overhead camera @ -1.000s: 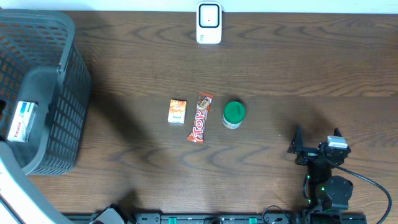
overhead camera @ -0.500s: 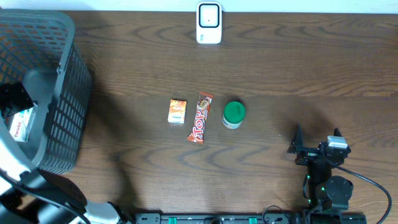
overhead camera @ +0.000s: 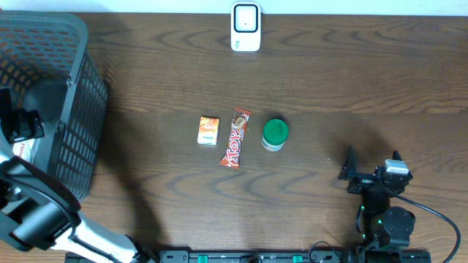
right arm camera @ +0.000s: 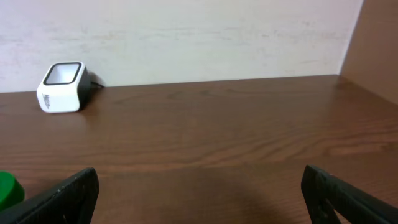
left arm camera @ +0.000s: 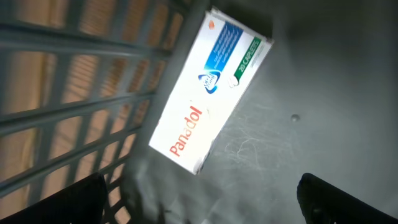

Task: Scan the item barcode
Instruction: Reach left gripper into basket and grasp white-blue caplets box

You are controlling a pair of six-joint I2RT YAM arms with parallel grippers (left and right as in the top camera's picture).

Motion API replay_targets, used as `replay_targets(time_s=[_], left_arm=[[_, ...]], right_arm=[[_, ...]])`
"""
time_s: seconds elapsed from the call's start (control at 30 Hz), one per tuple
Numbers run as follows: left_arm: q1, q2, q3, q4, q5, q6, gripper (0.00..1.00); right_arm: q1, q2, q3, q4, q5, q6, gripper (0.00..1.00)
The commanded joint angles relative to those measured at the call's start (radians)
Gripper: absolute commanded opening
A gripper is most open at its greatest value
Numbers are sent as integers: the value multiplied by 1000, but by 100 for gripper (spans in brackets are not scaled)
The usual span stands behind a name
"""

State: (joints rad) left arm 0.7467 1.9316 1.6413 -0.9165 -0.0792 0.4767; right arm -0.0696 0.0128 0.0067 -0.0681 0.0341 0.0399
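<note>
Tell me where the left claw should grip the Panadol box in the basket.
Probably across its long edges at mid-length, coming straight down: the Panadol box lies flat, face up, on the basket floor, under the open left claw.

The Panadol box (left arm camera: 208,93) is white and blue, the basket (overhead camera: 80,109) grey, the table (overhead camera: 329,80) brown.

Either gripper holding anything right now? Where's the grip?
Nothing is held. The left gripper is open over the Panadol box in the basket, clear of it; the right gripper is open and empty.
</note>
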Motion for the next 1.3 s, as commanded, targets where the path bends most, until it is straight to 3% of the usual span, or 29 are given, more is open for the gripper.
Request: replay_targets(time_s=[0.0,0.13,0.77,1.0,1.27], left_arm=[[11,32,-13,-2,55,78,98],[11,61,-14,8,54,146,98],[53,108,-14,170,96,182,98],[111,111,-14,191,257,190,98],[120,172,-15,188,278,197,98]], right_arm=[[6,-6,-1,-3,2,-12,99],[6,-6,-1,-3,2,-11,99],[6,-6,-1,-3,2,-11,99],[6,-6,-1,-3,2,-11,99],[6,-6,-1,-3,2,-11,99]])
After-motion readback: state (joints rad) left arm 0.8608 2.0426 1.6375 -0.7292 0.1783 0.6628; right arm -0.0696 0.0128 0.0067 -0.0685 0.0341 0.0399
